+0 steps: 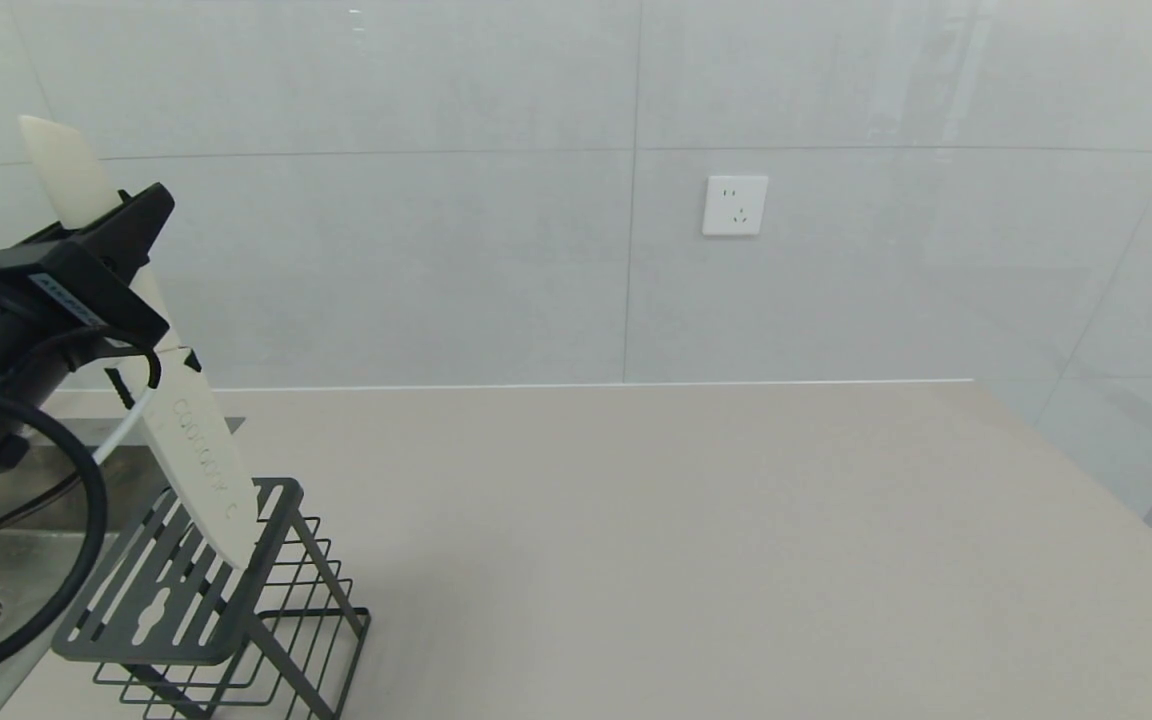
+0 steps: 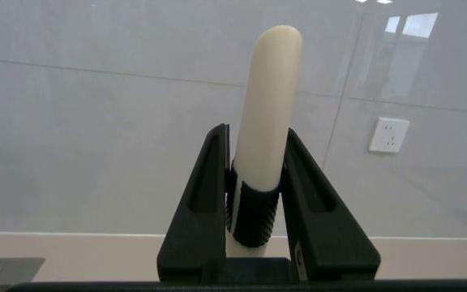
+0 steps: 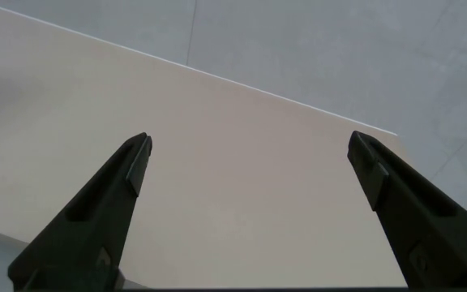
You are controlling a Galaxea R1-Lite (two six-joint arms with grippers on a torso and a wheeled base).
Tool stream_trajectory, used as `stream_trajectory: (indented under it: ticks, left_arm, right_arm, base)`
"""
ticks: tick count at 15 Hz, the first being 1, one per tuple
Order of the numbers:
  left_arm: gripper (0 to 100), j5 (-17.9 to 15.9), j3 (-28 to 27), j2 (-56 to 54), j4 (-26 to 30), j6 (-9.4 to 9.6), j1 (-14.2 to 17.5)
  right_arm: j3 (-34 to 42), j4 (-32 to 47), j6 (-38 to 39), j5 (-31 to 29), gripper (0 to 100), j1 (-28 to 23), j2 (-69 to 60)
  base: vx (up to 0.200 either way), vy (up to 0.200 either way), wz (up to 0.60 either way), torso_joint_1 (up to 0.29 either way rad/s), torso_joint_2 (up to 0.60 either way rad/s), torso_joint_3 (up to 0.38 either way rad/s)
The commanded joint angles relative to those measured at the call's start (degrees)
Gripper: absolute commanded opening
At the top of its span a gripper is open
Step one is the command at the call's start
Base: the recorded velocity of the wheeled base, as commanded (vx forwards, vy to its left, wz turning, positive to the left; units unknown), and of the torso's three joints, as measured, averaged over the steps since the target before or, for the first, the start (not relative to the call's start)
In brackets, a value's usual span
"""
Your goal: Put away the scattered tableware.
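Left end effector clamped on a white knife, jaws tight on the grip where a black ribbed collar sits. The rounded handle end sticks up past the fingers, the blade hangs down and tilts. Blade tip is at the slotted top of the dark wire rack; can't tell whether it's in a slot or just over it. Rack stands on the counter at its left end, just beside the steel sink, with the drain visible low in the basin. Left arm's black cable loops over the sink in the head view. Right end effector is spread wide, holding nothing, hanging over bare counter with the wall edge beyond it. Grey tiled wall behind, with a white outlet above the counter's back edge, well apart from the rack.
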Motion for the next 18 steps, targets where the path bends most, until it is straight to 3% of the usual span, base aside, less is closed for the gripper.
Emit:
stream_trajectory:
  ticks: [1, 18]
  left_arm:
    - [0, 0.0, 0.0, 0.2, -0.1, 0.11, 0.9]
    - [0, -1.4, 1.0, 0.8, -0.1, 0.11, 1.9]
  right_arm:
    - [0.0, 0.0, 0.0, 0.0, 100, 0.0, 0.2]
    - [0.0, 0.0, -0.1, 0.0, 100, 0.1, 0.2]
  base:
    - [0.000, 0.000, 0.00, 0.000, 0.00, 0.000]
    - [0.000, 0.000, 0.00, 0.000, 0.00, 0.000]
